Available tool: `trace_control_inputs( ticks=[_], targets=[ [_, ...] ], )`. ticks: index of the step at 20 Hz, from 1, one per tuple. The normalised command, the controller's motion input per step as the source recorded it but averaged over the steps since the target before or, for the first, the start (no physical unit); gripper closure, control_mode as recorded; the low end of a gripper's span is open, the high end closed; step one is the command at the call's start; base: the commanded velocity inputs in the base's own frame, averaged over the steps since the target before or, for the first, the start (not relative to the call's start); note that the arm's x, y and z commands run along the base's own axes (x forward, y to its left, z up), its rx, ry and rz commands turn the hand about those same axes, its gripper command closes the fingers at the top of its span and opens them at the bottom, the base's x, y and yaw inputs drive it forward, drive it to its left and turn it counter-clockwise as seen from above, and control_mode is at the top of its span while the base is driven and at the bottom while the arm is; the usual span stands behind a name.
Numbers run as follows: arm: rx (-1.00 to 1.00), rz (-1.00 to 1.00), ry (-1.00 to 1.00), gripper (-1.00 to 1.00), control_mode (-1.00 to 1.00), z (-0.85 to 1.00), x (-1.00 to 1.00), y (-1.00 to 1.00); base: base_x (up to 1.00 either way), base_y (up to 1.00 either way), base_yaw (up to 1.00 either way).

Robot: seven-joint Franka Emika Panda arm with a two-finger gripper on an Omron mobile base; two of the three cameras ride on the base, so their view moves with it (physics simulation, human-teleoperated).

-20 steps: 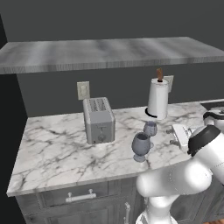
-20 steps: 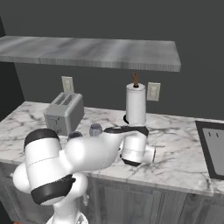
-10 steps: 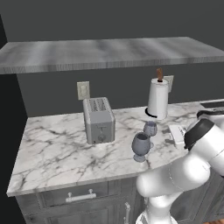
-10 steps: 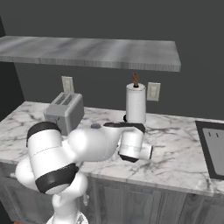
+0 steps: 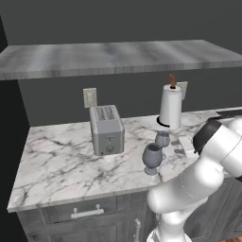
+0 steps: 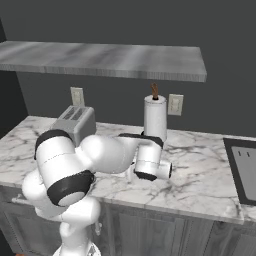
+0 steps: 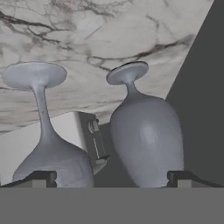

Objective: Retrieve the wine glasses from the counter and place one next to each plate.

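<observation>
Two smoky grey wine glasses stand upright close together on the marble counter, the nearer one in front of the farther one. My gripper sits just to their right, low over the counter, and it is open. The hand view is rolled upside down: one glass stands between my wide-apart fingertips, the other glass is by the left fingertip. Neither glass is gripped. The plates are out of view.
A silver toaster stands left of the glasses, and a paper towel roll stands behind them by the wall. A wall shelf hangs overhead. A dark sink lies at the counter's right end.
My arm has swung a little to the left and its elbow has risen. Both glasses stand where they were.
</observation>
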Motion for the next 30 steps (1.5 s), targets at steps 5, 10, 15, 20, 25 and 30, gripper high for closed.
trace_control_inputs(
  ticks=[5, 10, 15, 20, 25, 30],
  targets=[
    [0.0, 0.0, 0.06, -1.0, -1.0, -0.13, 0.11, 0.11, 0.0, 0.0, 0.0],
    [0.0, 0.0, 0.02, -1.0, -1.0, -0.11, 0.05, 0.12, 0.0, 0.0, 0.0],
    [0.0, 0.0, 0.02, -1.0, -1.0, -0.09, 0.08, 0.04, 0.0, 0.0, 0.0],
    [0.0, 0.0, 0.0, -1.0, -1.0, -0.05, 0.0, 0.0, 0.0, 0.0, 0.0],
    [0.0, -0.01, 0.0, -1.0, -1.0, -0.1, 0.0, 0.01, 0.0, 0.0, 0.0],
    [0.0, -0.01, 0.0, -1.0, -1.0, -0.18, 0.04, 0.08, 0.0, 0.0, 0.0]
  ],
)
